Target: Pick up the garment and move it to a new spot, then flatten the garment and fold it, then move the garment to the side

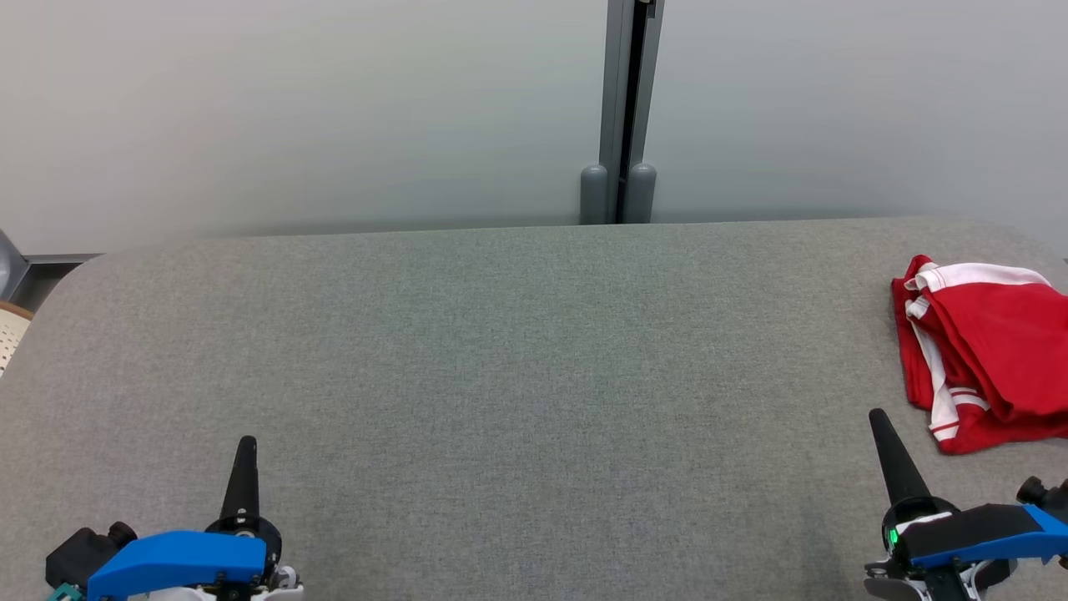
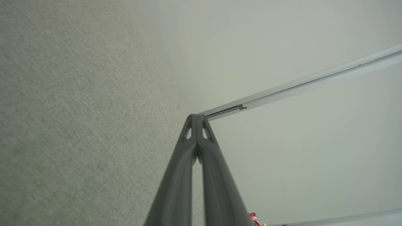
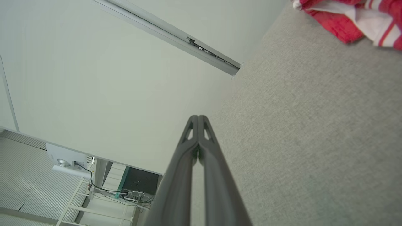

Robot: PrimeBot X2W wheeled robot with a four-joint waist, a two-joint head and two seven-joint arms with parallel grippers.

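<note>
Looking at left gripper [image 1: 247,446] and right gripper [image 1: 879,419] low over the grey desk [image 1: 501,376], jaws pinched fully together on both, nothing held. Spotting the red garment [image 1: 993,351] with white trim lying in a folded heap on the desk, just ahead-right of the right jaws, not touching, well apart from the left ones.
</note>
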